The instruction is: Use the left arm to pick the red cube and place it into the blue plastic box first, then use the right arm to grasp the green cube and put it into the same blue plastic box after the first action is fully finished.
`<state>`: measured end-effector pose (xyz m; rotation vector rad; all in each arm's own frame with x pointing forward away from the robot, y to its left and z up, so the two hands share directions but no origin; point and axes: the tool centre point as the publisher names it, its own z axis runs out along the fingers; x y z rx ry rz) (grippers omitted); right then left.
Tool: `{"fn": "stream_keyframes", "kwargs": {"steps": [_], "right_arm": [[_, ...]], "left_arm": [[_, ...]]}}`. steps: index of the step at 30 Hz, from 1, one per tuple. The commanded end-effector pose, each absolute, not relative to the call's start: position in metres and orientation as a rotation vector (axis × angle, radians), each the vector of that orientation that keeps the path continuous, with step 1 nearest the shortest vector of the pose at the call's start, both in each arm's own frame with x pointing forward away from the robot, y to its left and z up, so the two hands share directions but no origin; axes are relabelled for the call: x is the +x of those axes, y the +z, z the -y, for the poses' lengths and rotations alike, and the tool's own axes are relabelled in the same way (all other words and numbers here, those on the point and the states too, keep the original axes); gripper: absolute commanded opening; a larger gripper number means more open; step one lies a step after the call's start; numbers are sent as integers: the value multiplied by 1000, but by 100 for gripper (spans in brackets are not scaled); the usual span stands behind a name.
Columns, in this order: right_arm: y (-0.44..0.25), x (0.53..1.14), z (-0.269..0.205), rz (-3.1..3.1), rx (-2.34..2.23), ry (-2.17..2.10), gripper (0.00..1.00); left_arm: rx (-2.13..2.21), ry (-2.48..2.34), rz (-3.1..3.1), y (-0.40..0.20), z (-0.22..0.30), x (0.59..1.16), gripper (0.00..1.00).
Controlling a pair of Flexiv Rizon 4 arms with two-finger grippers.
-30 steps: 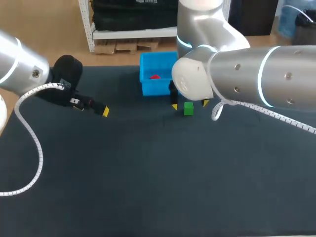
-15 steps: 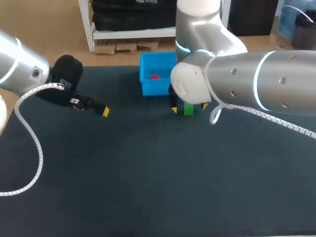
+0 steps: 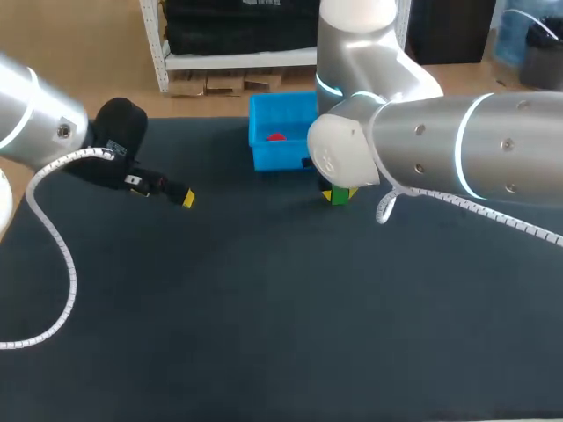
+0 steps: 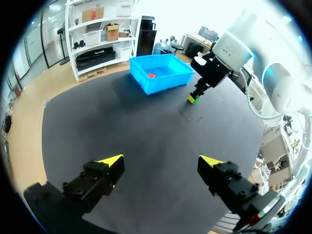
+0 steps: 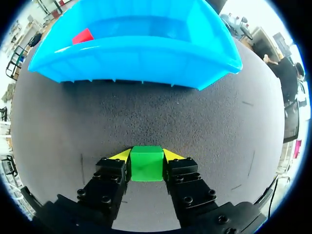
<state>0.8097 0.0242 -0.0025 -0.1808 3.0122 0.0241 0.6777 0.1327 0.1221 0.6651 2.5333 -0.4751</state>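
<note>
The green cube [image 5: 146,163] sits on the dark table mat, and my right gripper [image 5: 146,157] is shut on it, one yellow-tipped finger pressing each side. From above, most of the green cube [image 3: 336,196] shows at the edge of the right arm. The blue plastic box [image 3: 280,132] stands just beyond it, with the red cube [image 3: 276,137] lying inside. In the right wrist view the red cube [image 5: 83,36] rests at the left of the blue box [image 5: 136,53], just behind its near wall. My left gripper [image 4: 161,163] is open and empty, far out at the table's left side [image 3: 171,192].
The dark mat [image 3: 264,308] covers the whole table. My right arm's thick white forearm [image 3: 440,149] crosses above the mat's back right. A white cable [image 3: 53,255] loops down from the left arm.
My right gripper came down around the green cube and its fingers closed on the cube's sides. The left arm has stayed where it was.
</note>
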Motion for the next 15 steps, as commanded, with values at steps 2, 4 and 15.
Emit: {"fn": "stream_keyframes", "kwargs": {"steps": [2,4,15], "right_arm": [[-2,806,-21,-3003,-172,26,0],[0,807,-20,-2999,-170,23,0],[25,808,-17,-2931,-161,0,0]], "left_arm": [[668,-481,-2529,121,-133,679,100],[668,-481,-2529,121,-133,679,100],[668,-481,-2529,121,-133,679,100]]}}
